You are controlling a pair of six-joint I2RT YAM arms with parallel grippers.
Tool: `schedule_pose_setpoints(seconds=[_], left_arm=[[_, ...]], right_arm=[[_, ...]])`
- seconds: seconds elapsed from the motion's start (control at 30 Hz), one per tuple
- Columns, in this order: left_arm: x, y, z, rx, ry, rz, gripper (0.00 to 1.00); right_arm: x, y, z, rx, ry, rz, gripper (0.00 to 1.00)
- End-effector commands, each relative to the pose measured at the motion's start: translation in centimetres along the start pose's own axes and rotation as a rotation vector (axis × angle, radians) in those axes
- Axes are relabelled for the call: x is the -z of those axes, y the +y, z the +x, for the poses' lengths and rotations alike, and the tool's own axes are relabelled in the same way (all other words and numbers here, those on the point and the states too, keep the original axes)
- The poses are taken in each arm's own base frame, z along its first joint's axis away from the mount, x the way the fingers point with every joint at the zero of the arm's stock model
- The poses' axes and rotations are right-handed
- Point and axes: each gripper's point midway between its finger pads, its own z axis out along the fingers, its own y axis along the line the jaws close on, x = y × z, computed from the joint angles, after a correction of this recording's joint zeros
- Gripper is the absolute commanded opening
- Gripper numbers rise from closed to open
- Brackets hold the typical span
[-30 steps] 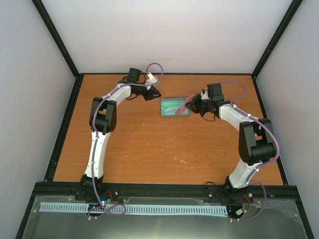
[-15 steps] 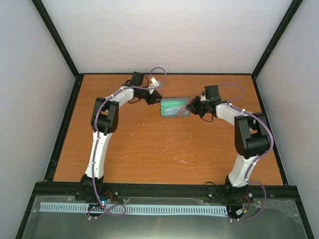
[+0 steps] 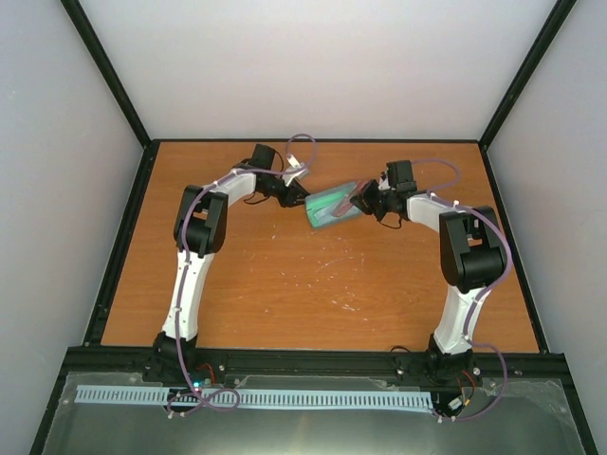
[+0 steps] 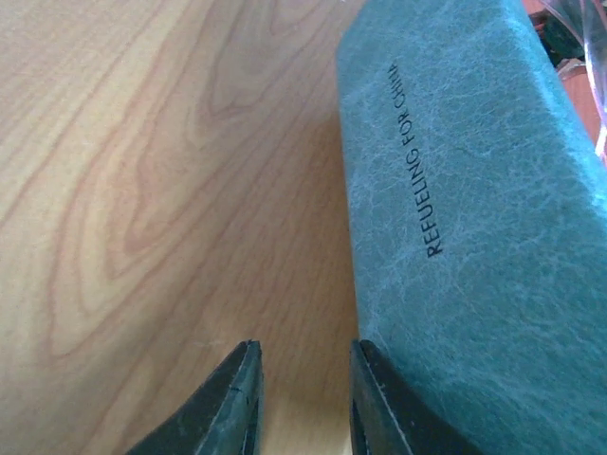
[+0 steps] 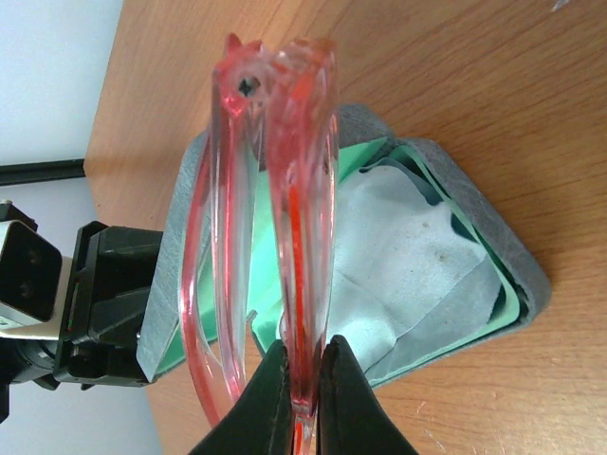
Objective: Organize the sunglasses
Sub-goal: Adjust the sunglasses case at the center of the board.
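Note:
The sunglasses (image 5: 275,190) are see-through pinkish-red with a thin red frame and are folded. My right gripper (image 5: 302,379) is shut on them and holds them edge-up just above the open grey-blue case (image 5: 455,190). The case has a green lining and a pale blue cloth (image 5: 408,256) lies inside it. In the top view the case (image 3: 330,209) lies tilted at the back middle of the table, with the right gripper (image 3: 365,199) at its right end. My left gripper (image 4: 302,398) is open at the case's left end. One of its fingers (image 4: 379,408) touches the lid (image 4: 474,190).
The case lid reads "REFUELING FOR CHINA". Wooden table (image 3: 285,284) inside a black frame with white walls. Both arms reach to the back middle, their forearms flanking the case. The left arm's black wrist (image 5: 104,303) shows behind the case in the right wrist view.
My left gripper has moved right and down against the case's left end. The case has turned from straight to tilted. My right gripper with the sunglasses has moved lower over the case.

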Motion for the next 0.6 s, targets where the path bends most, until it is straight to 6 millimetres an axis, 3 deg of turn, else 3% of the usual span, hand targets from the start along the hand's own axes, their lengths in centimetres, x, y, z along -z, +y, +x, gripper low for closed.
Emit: schedule_pose_setpoints(seconds=[0.0, 0.37, 0.57], left_arm=[[0.6, -2.1, -2.2, 0.004, -0.037, 0.048, 0.27], [0.1, -4.0, -2.2, 0.041, -0.038, 0.100, 0.27], [-0.1, -4.3, -2.3, 0.051, -0.040, 0.109, 0.27]], right_arm=[[-0.7, 0.5, 0.3, 0.007, 0.024, -0.019, 0.03], [-1.8, -1.3, 2.4, -0.015, 0.079, 0.002, 0.03], [-1.2, -1.9, 3.6, -0.039, 0.059, 0.046, 0.03]])
